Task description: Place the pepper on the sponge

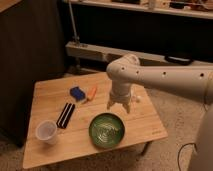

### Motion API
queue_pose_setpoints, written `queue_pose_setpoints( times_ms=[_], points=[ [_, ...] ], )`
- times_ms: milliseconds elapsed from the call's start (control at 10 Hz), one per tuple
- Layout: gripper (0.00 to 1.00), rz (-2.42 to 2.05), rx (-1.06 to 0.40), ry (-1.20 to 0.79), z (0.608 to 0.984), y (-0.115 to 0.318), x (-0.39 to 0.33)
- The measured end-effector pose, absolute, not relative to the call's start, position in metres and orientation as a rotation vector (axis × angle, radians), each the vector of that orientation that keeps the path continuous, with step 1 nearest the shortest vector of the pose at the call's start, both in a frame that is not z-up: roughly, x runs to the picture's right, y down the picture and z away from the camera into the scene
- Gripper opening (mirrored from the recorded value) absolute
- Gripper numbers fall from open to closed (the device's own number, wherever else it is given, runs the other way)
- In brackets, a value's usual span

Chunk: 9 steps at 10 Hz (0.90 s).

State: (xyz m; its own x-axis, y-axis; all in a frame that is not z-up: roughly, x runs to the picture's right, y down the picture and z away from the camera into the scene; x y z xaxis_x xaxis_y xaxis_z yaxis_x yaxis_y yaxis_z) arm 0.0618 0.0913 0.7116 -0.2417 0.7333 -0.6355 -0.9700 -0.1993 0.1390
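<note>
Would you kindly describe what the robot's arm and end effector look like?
The arm is white: thick rounded tubes, a bulbous joint, small dark dots along its side. The end effector, also pale, hangs over the table near the bowl.

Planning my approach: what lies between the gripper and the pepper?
Only bare table, per the camera view: the gripper hangs right of the pepper; the bowl sits nearer, off that line.

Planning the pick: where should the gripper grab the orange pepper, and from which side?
Mid-body, from above, jaws across its slim width: the pepper lies flat and slanted, beside the sponge. The gripper hangs open above the table nearby.
</note>
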Motion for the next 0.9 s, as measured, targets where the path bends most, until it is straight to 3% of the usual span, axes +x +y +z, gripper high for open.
queue_pose_setpoints(
  times_ms=[900],
  points=[
    [0.65,1.735,-0.522,0.624,0.7114,0.0915,0.0612]
  ],
)
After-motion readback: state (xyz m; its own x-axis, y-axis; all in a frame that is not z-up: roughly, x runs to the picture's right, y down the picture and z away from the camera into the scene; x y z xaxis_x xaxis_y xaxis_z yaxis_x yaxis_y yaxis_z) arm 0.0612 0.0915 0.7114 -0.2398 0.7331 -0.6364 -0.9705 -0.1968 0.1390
